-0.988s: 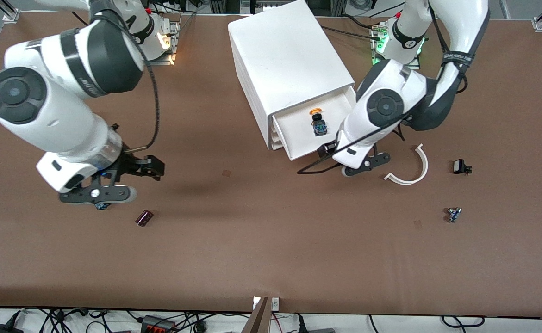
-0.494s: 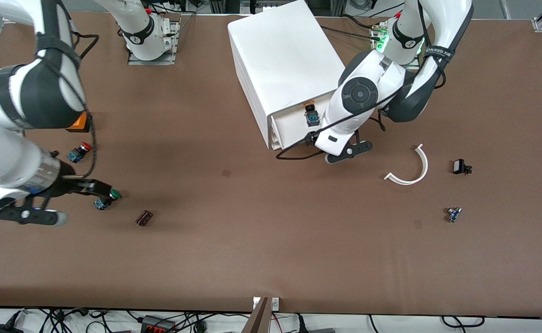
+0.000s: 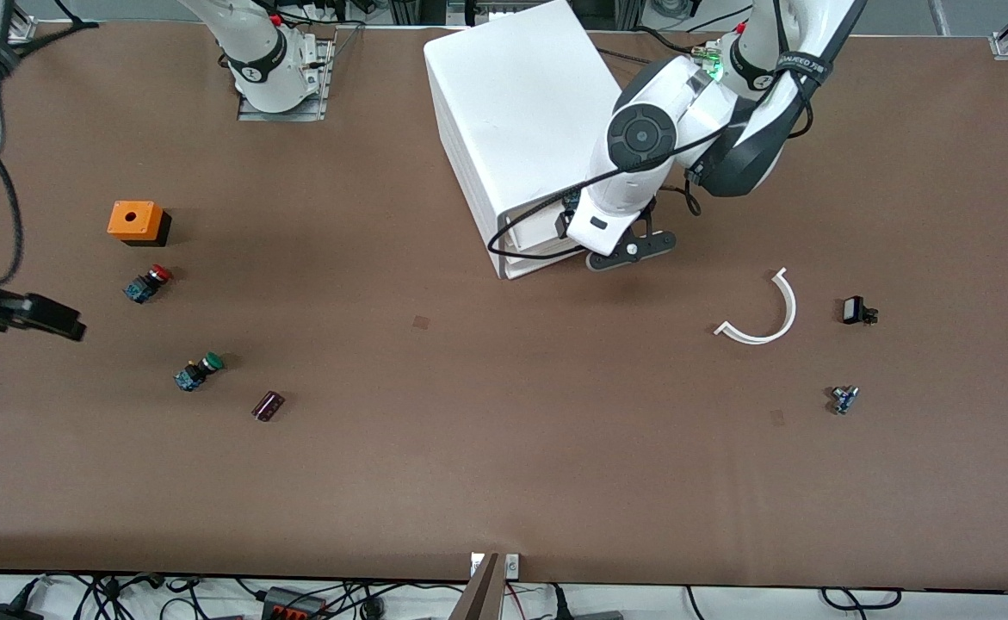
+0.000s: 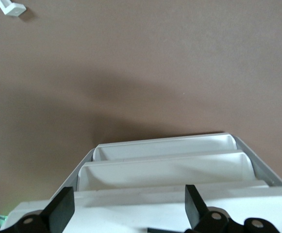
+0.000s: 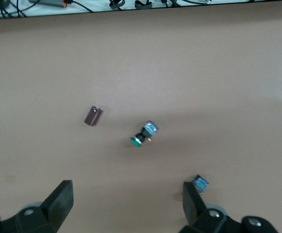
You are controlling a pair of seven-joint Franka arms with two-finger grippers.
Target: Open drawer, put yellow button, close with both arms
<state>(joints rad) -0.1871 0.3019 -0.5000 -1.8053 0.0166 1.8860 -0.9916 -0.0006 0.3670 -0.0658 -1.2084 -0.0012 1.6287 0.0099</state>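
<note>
Left gripper [image 4: 126, 213] spread against the nearly shut top drawer [image 3: 528, 231], yellow button probably inside, right gripper [image 5: 126, 206] spread, above green-capped switch [image 5: 143, 135].

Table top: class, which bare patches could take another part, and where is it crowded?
Free: the wide strip nearest the front camera, and the middle between the cabinet and the maroon cylinder. Crowded: around the orange box, red switch and green switch.

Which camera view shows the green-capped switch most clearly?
The right wrist view: the green-capped switch lies whole on bare table, its cap and base distinct. The front view shows it too, but smaller. The left wrist view does not show it.
</note>
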